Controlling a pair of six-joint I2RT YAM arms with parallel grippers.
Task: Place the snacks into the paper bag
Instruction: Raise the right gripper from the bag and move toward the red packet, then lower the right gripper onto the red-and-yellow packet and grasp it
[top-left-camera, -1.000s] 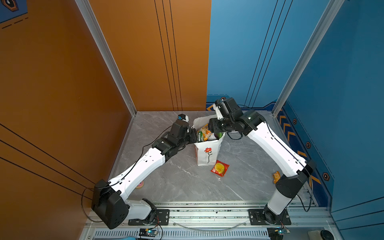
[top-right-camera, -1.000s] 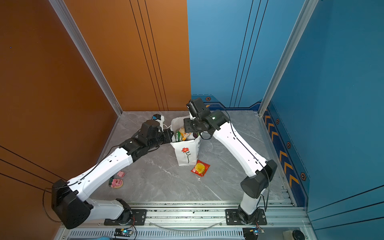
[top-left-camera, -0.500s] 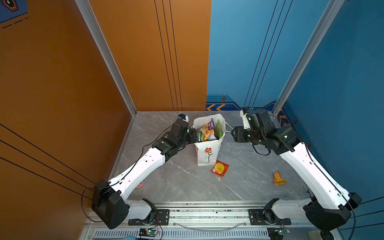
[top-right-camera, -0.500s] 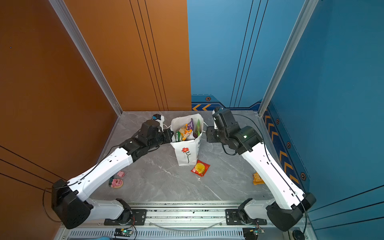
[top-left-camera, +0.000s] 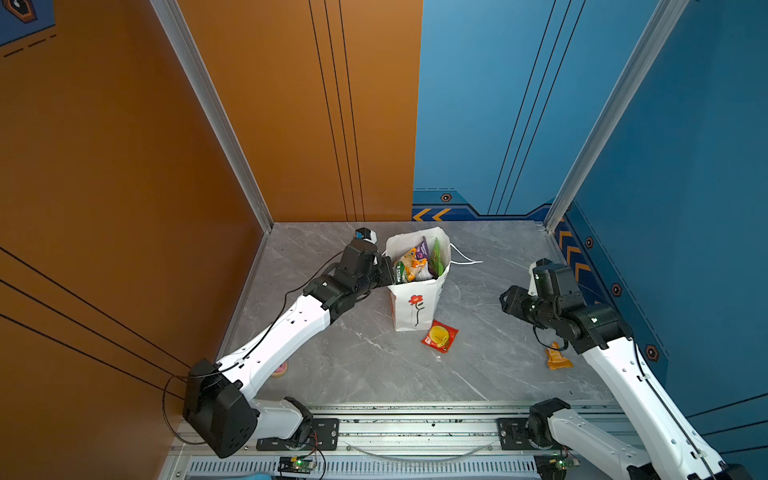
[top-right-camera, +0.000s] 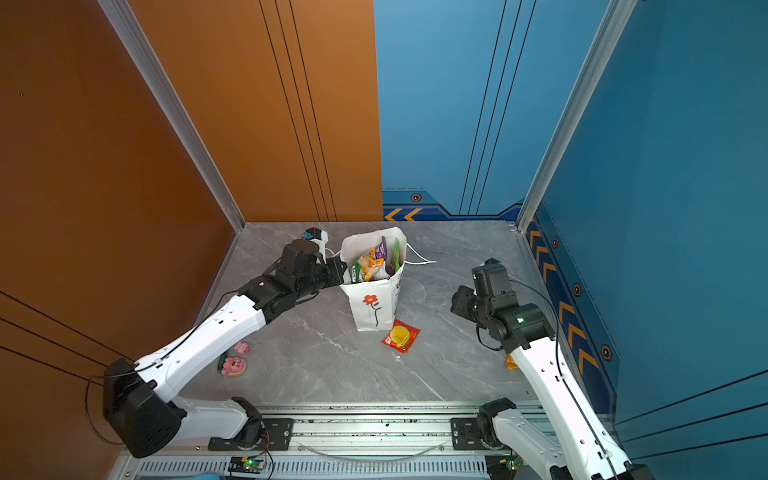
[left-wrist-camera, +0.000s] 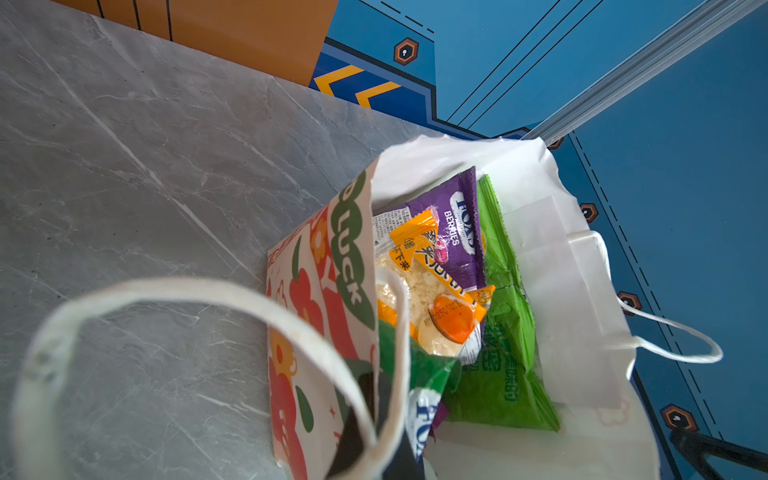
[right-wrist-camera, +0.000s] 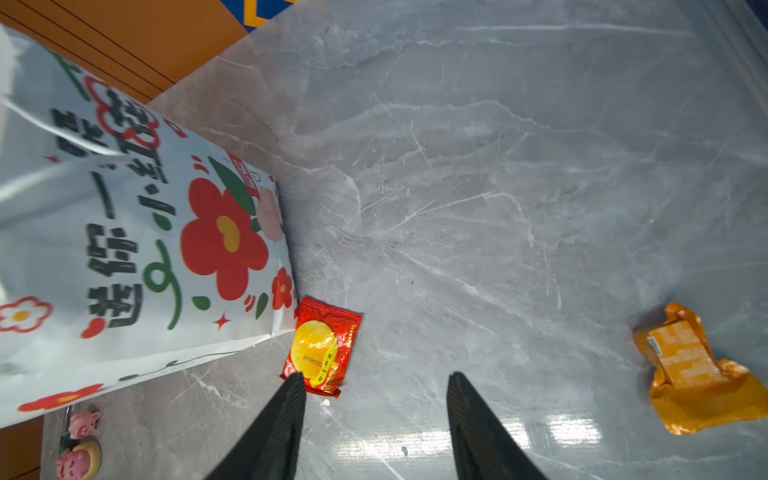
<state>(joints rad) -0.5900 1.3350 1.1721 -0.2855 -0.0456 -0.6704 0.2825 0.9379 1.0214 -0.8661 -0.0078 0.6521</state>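
Tabletop (top-right-camera: 332, 374): pig toys (top-right-camera: 234, 365) apart fr. bag (top-right-camera: 374, 307)

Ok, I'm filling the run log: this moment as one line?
left gripper: shut on paper bag rim | right gripper: open, empty | outside bag: red packet, orange packet

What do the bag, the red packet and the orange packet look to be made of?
The paper bag looks like matte white paper: sharp creases, stiff standing walls. The red packet looks like glossy foil or plastic film: crimped edges, glare. The orange packet seems similar shiny film, heavily crumpled.
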